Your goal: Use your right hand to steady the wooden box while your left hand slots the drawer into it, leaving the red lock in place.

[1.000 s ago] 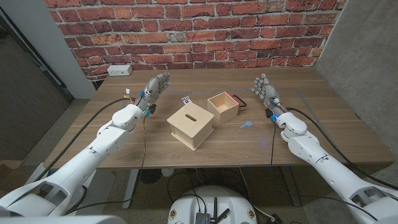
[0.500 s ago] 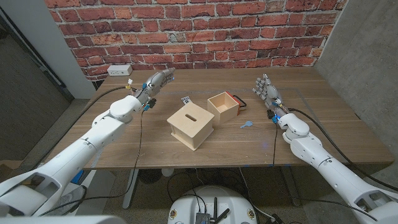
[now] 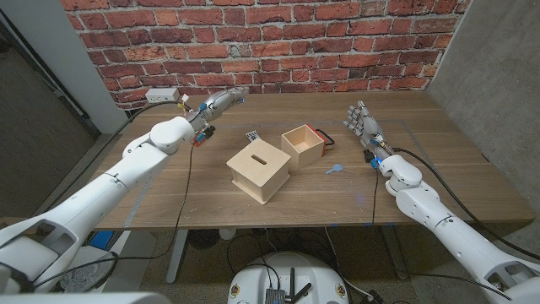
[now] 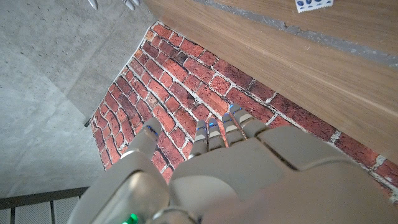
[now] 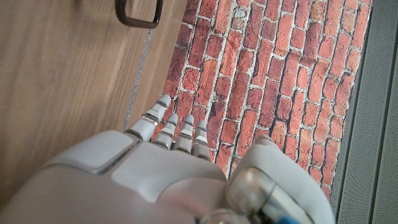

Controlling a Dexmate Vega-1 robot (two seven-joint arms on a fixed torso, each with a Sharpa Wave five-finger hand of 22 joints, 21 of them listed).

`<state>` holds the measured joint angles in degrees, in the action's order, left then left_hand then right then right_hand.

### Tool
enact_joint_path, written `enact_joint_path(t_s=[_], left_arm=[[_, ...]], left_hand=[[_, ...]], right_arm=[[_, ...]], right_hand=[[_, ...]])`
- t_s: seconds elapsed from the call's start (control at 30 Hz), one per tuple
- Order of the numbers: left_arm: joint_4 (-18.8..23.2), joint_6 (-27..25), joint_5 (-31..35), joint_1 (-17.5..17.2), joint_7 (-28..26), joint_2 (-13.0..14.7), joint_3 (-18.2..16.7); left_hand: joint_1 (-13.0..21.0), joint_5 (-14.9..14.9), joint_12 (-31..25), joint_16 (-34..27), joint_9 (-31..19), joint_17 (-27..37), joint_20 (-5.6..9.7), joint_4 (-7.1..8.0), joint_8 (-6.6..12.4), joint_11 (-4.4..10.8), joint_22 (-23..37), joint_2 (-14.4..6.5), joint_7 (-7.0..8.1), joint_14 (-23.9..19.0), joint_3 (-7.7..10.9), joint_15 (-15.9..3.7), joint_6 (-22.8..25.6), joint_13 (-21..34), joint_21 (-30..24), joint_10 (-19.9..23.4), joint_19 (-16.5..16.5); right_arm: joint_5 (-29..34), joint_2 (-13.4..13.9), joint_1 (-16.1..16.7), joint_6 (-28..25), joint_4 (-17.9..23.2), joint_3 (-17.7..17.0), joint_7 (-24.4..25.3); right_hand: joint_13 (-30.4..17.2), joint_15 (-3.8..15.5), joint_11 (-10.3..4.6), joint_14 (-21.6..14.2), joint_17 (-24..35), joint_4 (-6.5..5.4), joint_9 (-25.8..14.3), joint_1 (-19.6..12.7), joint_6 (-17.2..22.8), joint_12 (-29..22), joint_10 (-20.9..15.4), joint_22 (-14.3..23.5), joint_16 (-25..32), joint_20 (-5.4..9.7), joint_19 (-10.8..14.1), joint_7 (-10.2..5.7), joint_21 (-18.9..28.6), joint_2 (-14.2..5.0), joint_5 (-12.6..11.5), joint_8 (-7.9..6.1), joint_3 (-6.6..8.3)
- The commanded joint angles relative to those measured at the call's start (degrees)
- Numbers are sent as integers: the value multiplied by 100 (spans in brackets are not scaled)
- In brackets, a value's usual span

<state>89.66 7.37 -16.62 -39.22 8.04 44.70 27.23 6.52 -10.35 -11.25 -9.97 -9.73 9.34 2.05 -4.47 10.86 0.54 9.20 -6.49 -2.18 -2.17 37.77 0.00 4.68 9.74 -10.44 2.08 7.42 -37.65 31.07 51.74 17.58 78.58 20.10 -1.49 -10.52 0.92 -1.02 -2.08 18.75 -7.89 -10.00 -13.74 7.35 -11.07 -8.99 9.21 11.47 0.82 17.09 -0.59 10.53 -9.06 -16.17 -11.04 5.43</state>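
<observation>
Left hand (image 3: 221, 100) fingers (image 3: 237, 93) outstretched, slightly apart, empty, raised near tabletop (image 3: 169, 190) far edge toward left corner. Right hand (image 3: 363, 124) fingers (image 3: 358, 110) upright, slightly spread, empty, over right half of tabletop. Wooden box (image 3: 260, 171) with slot on top mid-tabletop, well apart from both hands. Drawer (image 3: 305, 144) open-topped, touching box's far right corner, nearer right hand. Red lock (image 3: 325, 135) at drawer's far side. Small blue piece (image 3: 335, 168) on tabletop between drawer and right hand.
</observation>
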Motion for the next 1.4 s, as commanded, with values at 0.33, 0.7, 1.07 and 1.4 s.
enact_joint_path(t_s=[0.33,0.7,1.07,1.4], left_arm=[[88,84,1023,743,564,70,487],[152,208,1590,1023,776,26,711],[-95,654,1960,1339,990,-118,868],[-265,959,2482,1685,1174,-247,1075]], left_hand=[[285,15,-25,-38,-17,2,368,-371,41,121,19,0,88,-198,81,-151,257,20,-25,234,134],[731,-34,-28,-51,-21,6,395,-632,81,302,17,-3,278,-407,214,-334,452,23,-25,446,223],[1035,-55,-31,-50,-24,5,379,-668,121,406,16,69,395,-562,256,-451,632,24,-25,614,302],[1227,-62,-22,-55,-27,4,392,-679,131,439,16,139,425,-672,267,-513,700,26,-23,696,347]], right_arm=[[3,2,118,126,24,-79,107],[-17,12,179,156,38,-92,90],[-32,32,202,142,67,-104,85],[-74,5,181,196,-24,-120,20]], right_hand=[[-33,-3,7,-68,13,-37,-33,-32,47,-25,-45,32,43,14,39,-7,18,-53,-38,-33,-4],[-33,-3,7,-68,13,-37,-33,-32,47,-25,-45,32,43,14,39,-7,18,-53,-38,-33,-4],[-33,-3,7,-68,13,-37,-33,-32,47,-25,-45,32,43,14,39,-7,18,-53,-38,-33,-4],[-33,-3,7,-68,13,-37,-33,-32,47,-25,-45,32,43,14,39,-7,18,-53,-38,-33,-4]])
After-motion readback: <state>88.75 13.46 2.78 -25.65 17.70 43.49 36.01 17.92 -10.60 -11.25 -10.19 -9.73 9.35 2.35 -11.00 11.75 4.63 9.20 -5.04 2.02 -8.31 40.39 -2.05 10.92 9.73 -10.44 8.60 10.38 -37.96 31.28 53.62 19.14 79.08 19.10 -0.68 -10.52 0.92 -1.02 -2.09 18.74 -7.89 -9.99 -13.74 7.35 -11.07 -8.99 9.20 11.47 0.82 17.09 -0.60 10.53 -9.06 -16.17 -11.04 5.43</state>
